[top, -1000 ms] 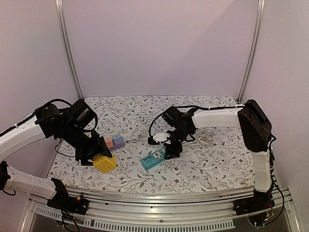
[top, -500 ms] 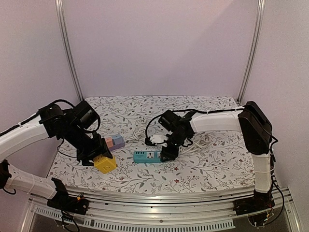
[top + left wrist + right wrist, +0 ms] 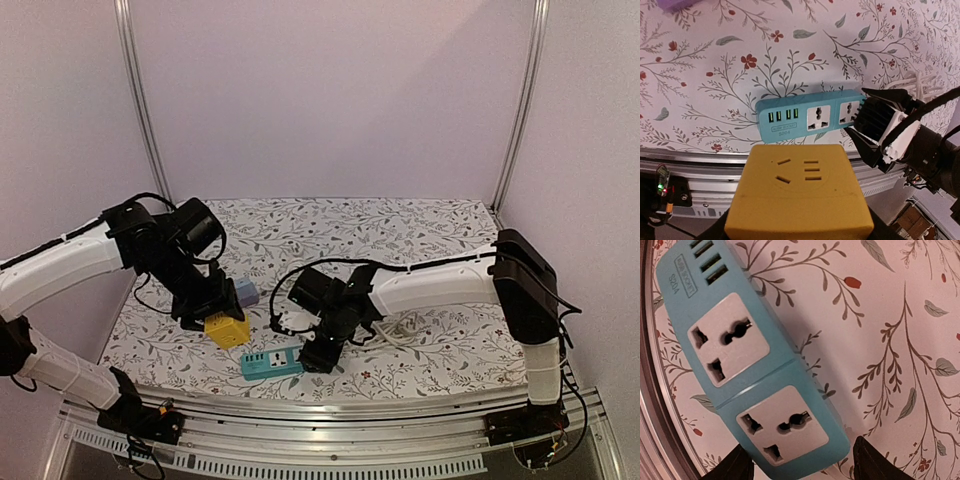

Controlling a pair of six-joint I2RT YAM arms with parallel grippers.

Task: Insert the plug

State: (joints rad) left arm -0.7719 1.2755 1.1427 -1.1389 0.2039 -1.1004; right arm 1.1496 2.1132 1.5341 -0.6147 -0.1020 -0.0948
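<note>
The plug is a yellow cube (image 3: 228,330) with socket slots on the face turned to the left wrist camera (image 3: 799,192); its pins do not show. My left gripper (image 3: 205,312) (image 3: 799,226) is shut on it, holding it well above the table. A teal power strip (image 3: 271,362) (image 3: 807,117) (image 3: 747,375) lies flat near the front edge, just right of the cube, with two white sockets and a row of USB ports. My right gripper (image 3: 320,352) (image 3: 863,126) (image 3: 800,462) straddles the strip's right end, jaws apart, with a small gap at one finger.
A purple-blue block (image 3: 244,291) (image 3: 677,4) lies behind the cube. A white cable coil (image 3: 405,326) (image 3: 917,82) rests right of the right gripper. The table's metal front rail (image 3: 330,405) (image 3: 690,160) runs close to the strip.
The right gripper dragged the teal strip left and toward the front edge, turning it roughly parallel to that edge. The left arm carried the yellow cube slightly right, closer to the strip.
</note>
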